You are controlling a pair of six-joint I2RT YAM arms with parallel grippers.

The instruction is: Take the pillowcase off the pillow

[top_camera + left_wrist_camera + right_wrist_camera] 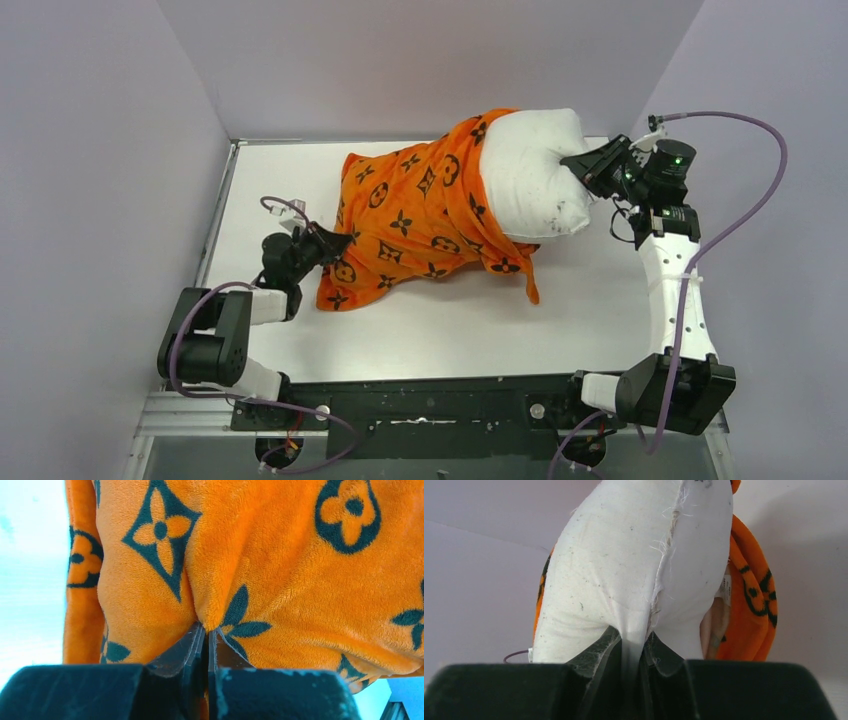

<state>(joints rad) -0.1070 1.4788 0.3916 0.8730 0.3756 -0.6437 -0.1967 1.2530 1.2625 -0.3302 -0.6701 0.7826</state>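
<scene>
The orange pillowcase (420, 215) with black motifs covers the left part of the white pillow (530, 170), whose right end sticks out bare. My left gripper (335, 243) is shut on a fold of the pillowcase (280, 575) at its left end; the fabric puckers between the fingertips (207, 630). My right gripper (580, 162) is shut on a pinch of the pillow's white fabric (624, 570) at its right end, with the orange cover's open edge (749, 605) behind it.
The white table top (450, 330) lies inside grey walls; the back wall (430, 60) is close behind the pillow. The right arm's purple cable (760, 150) loops by the right wall. A black rail (430, 405) runs along the near edge.
</scene>
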